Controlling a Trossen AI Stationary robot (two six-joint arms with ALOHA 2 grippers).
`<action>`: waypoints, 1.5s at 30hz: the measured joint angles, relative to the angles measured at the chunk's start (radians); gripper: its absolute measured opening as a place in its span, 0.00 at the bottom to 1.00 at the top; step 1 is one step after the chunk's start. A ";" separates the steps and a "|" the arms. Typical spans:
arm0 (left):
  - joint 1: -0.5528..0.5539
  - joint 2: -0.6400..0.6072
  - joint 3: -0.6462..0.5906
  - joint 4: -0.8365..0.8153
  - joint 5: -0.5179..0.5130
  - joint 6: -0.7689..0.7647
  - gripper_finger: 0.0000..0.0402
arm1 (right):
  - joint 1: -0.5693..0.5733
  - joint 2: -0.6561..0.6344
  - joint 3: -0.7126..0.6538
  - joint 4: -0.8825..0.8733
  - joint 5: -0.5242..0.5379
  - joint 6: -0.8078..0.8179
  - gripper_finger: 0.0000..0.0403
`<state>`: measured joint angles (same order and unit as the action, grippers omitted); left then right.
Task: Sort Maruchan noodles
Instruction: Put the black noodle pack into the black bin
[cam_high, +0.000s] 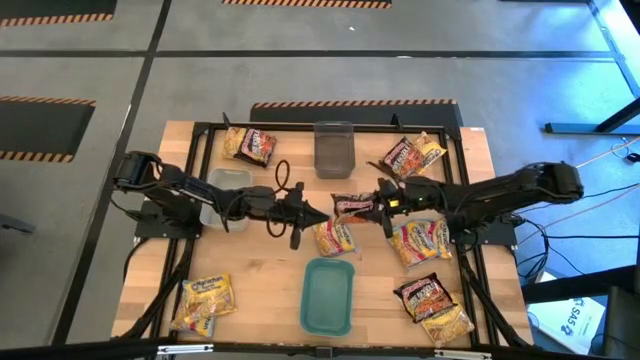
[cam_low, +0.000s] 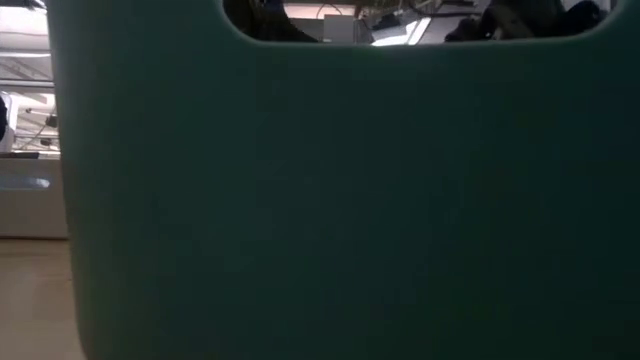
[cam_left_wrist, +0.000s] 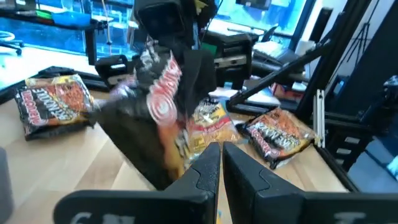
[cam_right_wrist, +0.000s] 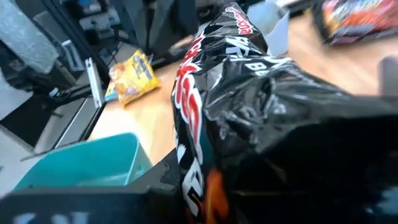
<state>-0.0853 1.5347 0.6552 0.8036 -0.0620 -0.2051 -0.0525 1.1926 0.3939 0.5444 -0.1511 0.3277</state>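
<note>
My right gripper (cam_high: 378, 208) is at the table's middle, shut on a dark Maruchan packet (cam_high: 352, 205) with red-white print. That packet fills the right wrist view (cam_right_wrist: 249, 99). My left gripper (cam_high: 303, 215) faces it from the left with its fingers together, a little short of the packet (cam_left_wrist: 155, 112), and holds nothing. A pale yellow-red packet (cam_high: 335, 237) lies flat on the table just below the held one. More packets lie flat at the far left (cam_high: 250, 145), far right (cam_high: 412, 155), right (cam_high: 420, 240), near right (cam_high: 432, 305) and near left (cam_high: 205, 300). My right gripper holds the dark packet by its right end (cam_high: 370, 207), pinched between the two fingers that come from the table's right. In the left wrist view the packet hangs tilted below that gripper (cam_left_wrist: 171, 31). Whether its lower end touches the table, I cannot tell.
A teal tray (cam_high: 328, 318) sits near the front edge at the centre; its wall (cam_low: 340, 200) blocks the low view. One clear grey tub (cam_high: 334, 148) stands at the far middle, another (cam_high: 222, 180) under the left arm. A black frame runs around the table top.
</note>
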 joint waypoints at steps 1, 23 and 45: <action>0.000 0.000 0.000 0.017 0.000 0.000 0.03 | 0.000 -0.024 0.000 -0.015 0.004 -0.007 0.29; 0.112 -0.006 0.000 0.066 0.028 -0.230 0.62 | 0.000 -0.119 0.000 0.046 0.081 -0.151 0.30; 0.111 0.003 0.000 0.059 0.035 -0.177 0.71 | 0.001 0.219 0.227 0.215 0.008 -0.180 0.30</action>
<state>0.0254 1.5375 0.6556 0.8623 -0.0273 -0.3824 -0.0517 1.4121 0.6213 0.7595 -0.1427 0.1482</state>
